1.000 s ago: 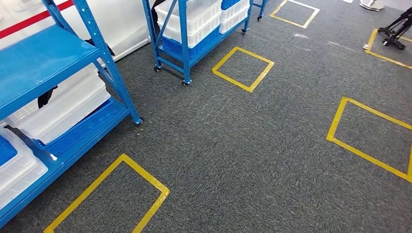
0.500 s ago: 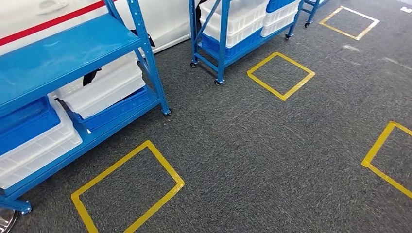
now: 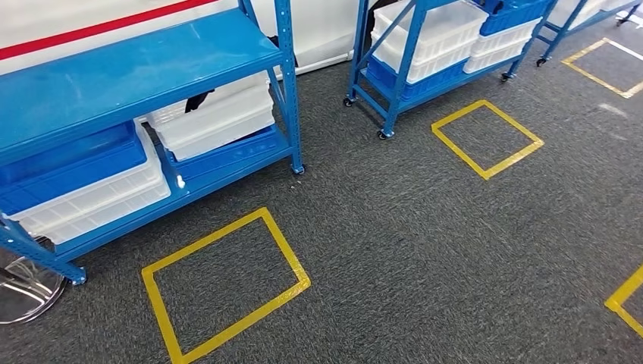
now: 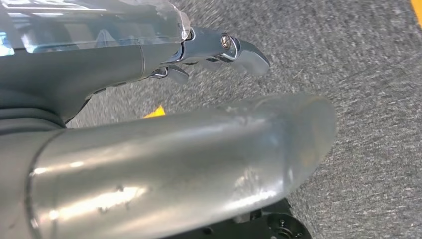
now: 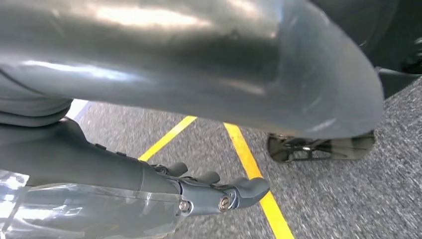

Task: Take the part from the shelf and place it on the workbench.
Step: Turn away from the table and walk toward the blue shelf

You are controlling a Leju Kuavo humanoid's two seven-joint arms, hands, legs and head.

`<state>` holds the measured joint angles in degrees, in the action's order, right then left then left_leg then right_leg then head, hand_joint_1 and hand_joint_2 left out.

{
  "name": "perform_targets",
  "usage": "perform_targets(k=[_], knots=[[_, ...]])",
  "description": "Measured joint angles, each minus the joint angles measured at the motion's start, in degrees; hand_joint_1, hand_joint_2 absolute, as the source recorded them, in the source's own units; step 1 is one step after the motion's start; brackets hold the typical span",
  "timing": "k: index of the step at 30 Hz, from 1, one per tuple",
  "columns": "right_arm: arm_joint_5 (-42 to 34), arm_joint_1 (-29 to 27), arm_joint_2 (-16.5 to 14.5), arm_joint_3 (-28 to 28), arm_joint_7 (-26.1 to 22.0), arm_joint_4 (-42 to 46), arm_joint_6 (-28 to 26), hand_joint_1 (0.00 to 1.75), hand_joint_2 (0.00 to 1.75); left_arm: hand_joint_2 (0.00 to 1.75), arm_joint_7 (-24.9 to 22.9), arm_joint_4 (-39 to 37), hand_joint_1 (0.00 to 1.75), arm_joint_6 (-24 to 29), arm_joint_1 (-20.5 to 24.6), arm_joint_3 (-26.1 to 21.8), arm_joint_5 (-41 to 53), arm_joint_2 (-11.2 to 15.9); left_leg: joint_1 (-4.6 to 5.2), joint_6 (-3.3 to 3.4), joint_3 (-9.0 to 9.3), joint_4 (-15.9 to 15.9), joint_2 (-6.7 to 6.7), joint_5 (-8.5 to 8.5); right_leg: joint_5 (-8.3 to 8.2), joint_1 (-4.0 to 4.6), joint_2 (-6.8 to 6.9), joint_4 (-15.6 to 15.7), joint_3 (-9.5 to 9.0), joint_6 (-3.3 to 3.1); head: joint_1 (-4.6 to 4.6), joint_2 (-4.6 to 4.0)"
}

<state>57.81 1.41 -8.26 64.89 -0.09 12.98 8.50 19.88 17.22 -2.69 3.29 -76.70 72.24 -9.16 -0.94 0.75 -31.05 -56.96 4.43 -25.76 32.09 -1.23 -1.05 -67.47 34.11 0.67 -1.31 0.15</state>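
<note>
Head view, grey carpet (image 3: 425,250), blue shelf (image 3: 136,68)

- Blue shelf racks: two counted in the head view. Near shelf (image 3: 144,68); second rack (image 3: 413,45) further off, on castors. A third frame's legs (image 3: 565,23) showed at the far edge; whether a separate rack could not be told.
- White bins on the near shelf's lower level: at least two stacks (image 3: 220,117), (image 3: 91,201).
- Blue bins on the near shelf: two (image 3: 72,163), (image 3: 227,152).
- Bins on the second rack: several white (image 3: 436,34), at least two blue (image 3: 417,83); exact number unclear.
- Yellow tape squares on the carpet: two whole (image 3: 224,284), (image 3: 487,139); two more partly in frame (image 3: 606,64), (image 3: 625,299).
- Round metal base (image 3: 23,292): one.
- Robot hands: two, left hand (image 4: 164,114) and right hand (image 5: 164,99), each empty, one per wrist view.
</note>
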Motion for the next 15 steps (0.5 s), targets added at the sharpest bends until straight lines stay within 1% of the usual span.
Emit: perform_targets(k=[1,2,3,4,5,6,7,8,9,10,11,12,13,14,15], knots=[[0.01,-0.07,0.00,0.01,0.00,0.00,0.00,0.00,0.00,0.00,-0.01,0.00,0.00,0.00,0.04,0.00,0.00,0.00,-0.01,-0.29,-0.15,-0.25,0.79,-0.04,-1.69,-0.16,-1.62,3.95,-1.77,0.05,-0.01,0.00],[0.01,-0.13,0.00,0.03,0.00,0.00,0.00,0.00,0.00,0.00,-0.01,0.00,0.00,0.00,0.09,0.00,0.00,0.00,-0.01,-0.66,-0.42,-0.48,1.51,-0.04,-2.81,-0.27,-2.86,6.91,-3.00,0.01,-0.02,0.00],[0.01,-0.15,-0.01,0.04,0.00,0.00,0.00,0.00,0.00,0.00,0.00,0.00,0.00,0.00,0.13,0.00,0.00,0.00,-0.01,-1.06,-0.71,-0.63,2.14,0.00,-3.18,-0.25,-3.79,8.44,-3.55,-0.05,0.00,0.00],[0.01,-0.11,-0.01,0.06,0.00,0.00,0.00,0.00,0.00,0.00,0.00,0.00,0.00,0.00,0.12,0.00,0.00,0.00,-0.03,-1.50,-1.00,-0.67,2.76,0.13,-3.06,-0.11,-3.93,8.73,-3.57,-0.23,0.01,0.00],[0.00,-0.04,-0.01,0.07,0.00,0.00,0.00,0.00,0.00,0.00,0.01,0.00,0.00,0.00,0.05,0.00,0.00,0.01,-0.12,-1.89,-1.24,-0.59,3.42,0.29,-3.21,-0.08,-3.12,8.79,-3.54,-0.55,0.03,0.00],[0.00,0.02,-0.03,0.07,0.01,0.00,0.00,0.00,0.00,0.00,0.01,0.00,0.00,0.00,-0.03,0.00,0.00,0.02,-0.20,-2.20,-1.41,-0.67,3.34,0.27,-3.34,-0.08,-2.38,8.94,-3.59,-0.91,0.04,0.00],[0.00,0.03,-0.04,0.07,0.01,0.00,0.00,0.00,0.00,0.00,0.01,0.00,0.00,0.00,-0.10,0.00,0.00,0.04,-0.18,-2.46,-1.75,-1.26,2.29,-0.18,-3.47,-0.11,-1.58,9.11,-3.66,-1.32,0.13,0.01],[0.01,0.00,-0.06,0.07,0.01,0.00,0.00,0.00,0.00,0.00,0.01,0.00,0.00,0.00,-0.10,0.00,0.00,0.05,-0.12,-2.63,-2.51,-2.92,0.65,-1.33,-3.57,-0.13,-0.70,9.30,-3.69,-1.74,0.32,0.01],[0.01,-0.09,-0.07,0.07,0.00,0.00,0.01,0.00,0.00,0.00,0.00,0.00,0.00,0.00,-0.05,0.00,0.01,0.06,-0.06,-2.73,-3.71,-5.71,-1.33,-3.09,-3.61,0.00,0.23,9.37,-3.68,-2.09,0.50,0.01],[0.02,-0.19,-0.07,0.09,0.00,0.00,0.01,0.00,0.00,0.00,-0.01,0.00,0.00,0.00,0.03,0.00,0.05,0.04,0.00,-2.83,-5.29,-9.32,-2.76,-5.10,-3.56,0.20,1.14,9.37,-3.63,-2.33,0.68,0.01],[0.05,-0.27,-0.07,0.11,0.00,0.00,0.02,0.00,0.00,0.00,-0.01,0.00,0.00,0.00,0.09,0.00,0.12,0.03,-0.02,-2.90,-6.85,-12.97,-3.41,-6.80,-3.51,0.37,2.16,9.33,-3.57,-2.51,0.76,0.00],[0.08,-0.33,-0.07,0.15,0.00,0.00,0.02,0.00,0.00,0.00,-0.01,0.00,0.00,0.00,0.10,0.00,0.19,0.01,-0.03,-2.94,-7.78,-15.43,-3.68,-7.64,-3.46,0.52,3.14,9.29,-3.53,-2.58,0.75,0.01],[0.12,-0.33,-0.07,0.20,0.00,0.00,0.02,0.00,0.00,0.00,-0.01,0.00,0.00,0.00,0.08,0.00,0.26,0.00,-0.04,-2.93,-7.78,-16.03,-3.87,-7.47,-3.40,0.61,4.07,9.25,-3.51,-2.62,0.75,0.01],[0.15,-0.30,-0.07,0.24,0.00,0.00,0.02,0.00,0.00,0.00,0.00,0.00,0.00,0.00,0.03,0.00,0.30,0.01,-0.03,-2.85,-6.68,-14.43,-4.17,-6.35,-3.34,0.67,4.93,9.19,-3.53,-2.61,0.75,0.01],[0.17,-0.26,-0.08,0.28,0.00,0.00,0.03,0.00,0.00,0.00,0.00,0.00,0.00,0.00,0.00,0.00,0.31,0.02,0.02,-2.66,-4.66,-11.01,-4.84,-4.66,-3.26,0.71,5.69,9.12,-3.59,-2.55,0.76,0.01]])
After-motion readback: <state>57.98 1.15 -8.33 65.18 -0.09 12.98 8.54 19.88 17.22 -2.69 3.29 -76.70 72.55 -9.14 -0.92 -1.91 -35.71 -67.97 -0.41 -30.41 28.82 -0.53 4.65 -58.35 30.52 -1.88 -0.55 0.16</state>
